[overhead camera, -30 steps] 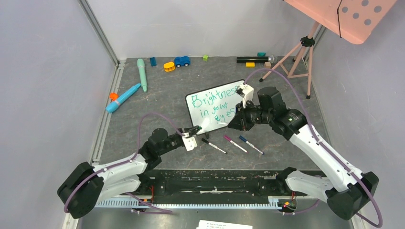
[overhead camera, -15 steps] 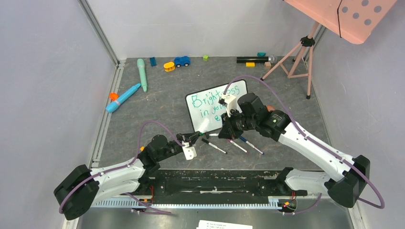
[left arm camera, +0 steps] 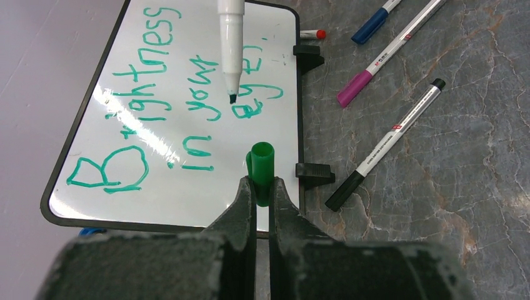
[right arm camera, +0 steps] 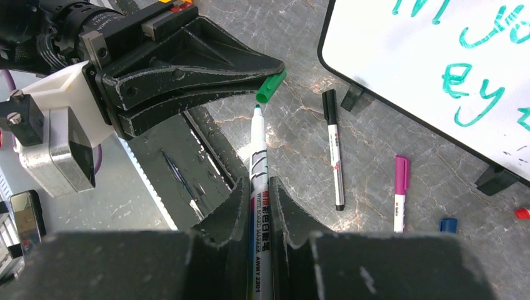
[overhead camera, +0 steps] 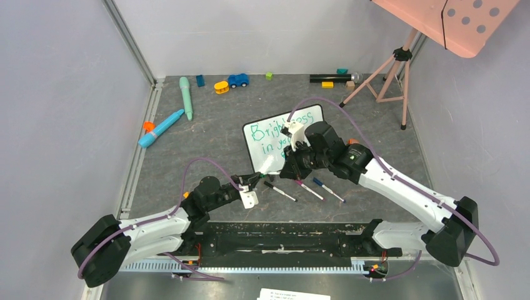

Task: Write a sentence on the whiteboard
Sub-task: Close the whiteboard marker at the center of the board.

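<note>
The small rectangular whiteboard (left arm camera: 187,194), white with a thin black frame and little black feet, sits near the middle of the grey stone-patterned table (overhead camera: 206,137). It is turned at an angle, with one corner toward the table's near edge. The teal-green handwritten sentence (left arm camera: 201,94), "Brightness in your eyes", fills it in three lines and looks finished, so I judge the job is at recapping.

That would explain the pose just off the board's near corner. The white-barrelled marker (right arm camera: 257,169) with a teal tip is clamped by its barrel in the right gripper (right arm camera: 257,187), jaws closed tight around it. Its tip aims at the short green plastic cap (right arm camera: 272,84). The left gripper (left arm camera: 262,187) pinches that cap between narrow jaws, with the open mouth facing outward to receive the tip. Tip and cap are close but apart, and slightly out of line.

Three loose pens lie on the table beside the board's footed edge: a black-capped pen (left arm camera: 390,140), a magenta-capped pen (left arm camera: 382,59) and a blue-capped pen (left arm camera: 374,17).
</note>
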Motion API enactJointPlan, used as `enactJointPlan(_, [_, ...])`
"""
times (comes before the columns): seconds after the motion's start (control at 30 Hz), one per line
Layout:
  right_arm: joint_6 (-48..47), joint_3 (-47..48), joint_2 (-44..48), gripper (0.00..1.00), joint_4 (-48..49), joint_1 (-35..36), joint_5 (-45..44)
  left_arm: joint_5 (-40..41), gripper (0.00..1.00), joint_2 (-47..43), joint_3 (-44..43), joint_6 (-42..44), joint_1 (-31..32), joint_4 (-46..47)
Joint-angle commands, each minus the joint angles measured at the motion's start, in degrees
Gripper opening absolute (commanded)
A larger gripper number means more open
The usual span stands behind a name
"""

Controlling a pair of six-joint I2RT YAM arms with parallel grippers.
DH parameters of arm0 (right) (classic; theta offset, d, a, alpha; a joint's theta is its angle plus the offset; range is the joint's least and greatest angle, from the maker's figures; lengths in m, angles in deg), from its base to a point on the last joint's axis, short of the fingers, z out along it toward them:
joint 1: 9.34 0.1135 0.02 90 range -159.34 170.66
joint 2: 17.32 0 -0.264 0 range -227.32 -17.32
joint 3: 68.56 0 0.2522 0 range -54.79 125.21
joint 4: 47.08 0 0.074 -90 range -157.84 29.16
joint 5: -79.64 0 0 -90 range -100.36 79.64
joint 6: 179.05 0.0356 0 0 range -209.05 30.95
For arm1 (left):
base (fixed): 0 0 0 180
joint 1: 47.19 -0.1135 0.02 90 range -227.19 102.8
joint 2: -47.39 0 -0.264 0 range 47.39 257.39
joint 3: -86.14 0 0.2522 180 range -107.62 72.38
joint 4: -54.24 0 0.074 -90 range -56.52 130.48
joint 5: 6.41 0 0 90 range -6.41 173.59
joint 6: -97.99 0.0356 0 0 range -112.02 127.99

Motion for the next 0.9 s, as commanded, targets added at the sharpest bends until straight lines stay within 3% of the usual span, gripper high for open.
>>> enactJointPlan(0.0, [0.67,1.35,-1.11,0.00,3.16,0.82,0.03,0.38,0.02,-0.12,-1.90,1.69,0.33,1.05])
enactJointPlan(0.87, [0.77,-1.87,-3.98,0.00,6.40,1.62,-0.78,0.27,0.02,-0.30,-1.19,1.64,0.31,2.14])
